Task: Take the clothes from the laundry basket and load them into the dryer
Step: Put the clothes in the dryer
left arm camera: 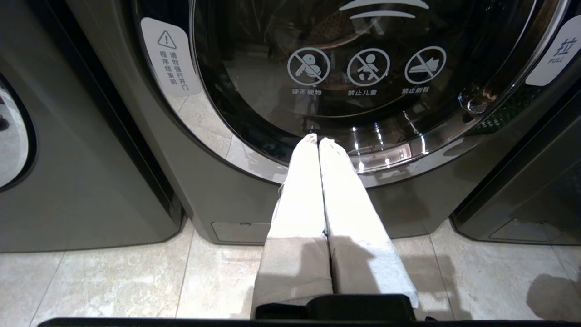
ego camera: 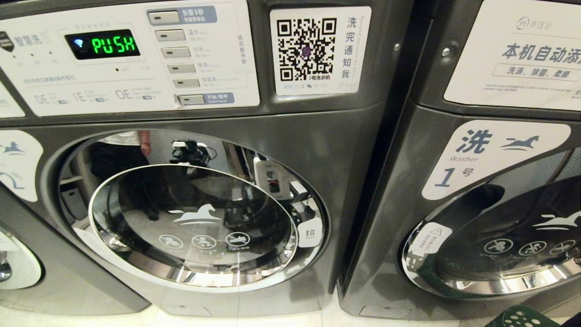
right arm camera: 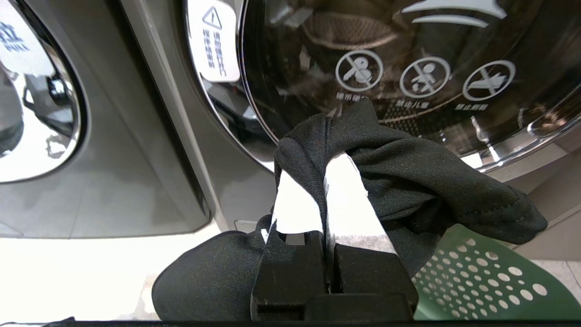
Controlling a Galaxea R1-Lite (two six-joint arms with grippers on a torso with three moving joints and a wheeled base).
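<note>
My right gripper (right arm camera: 323, 156) is shut on a black garment (right arm camera: 408, 181), which drapes over both white fingers and hangs down on either side. Below it, on the floor, is a corner of the green perforated laundry basket (right arm camera: 476, 281), whose rim also shows in the head view (ego camera: 522, 318). The washer (ego camera: 317, 150), a grey front loader showing "PUSH", fills the head view, and its round glass door (ego camera: 195, 218) is shut. My left gripper (left arm camera: 317, 140) is shut and empty, low in front of that door (left arm camera: 363, 68). Neither gripper is in the head view.
A second grey machine (ego camera: 454, 113) marked "Washer 1" stands to the right with its door (right arm camera: 408, 54) shut, and the basket is at its foot. A third machine (left arm camera: 68, 159) is at the left. A white pull tab (ego camera: 310, 231) sits on the "PUSH" washer door's right edge. The floor is pale tile (left arm camera: 136, 281).
</note>
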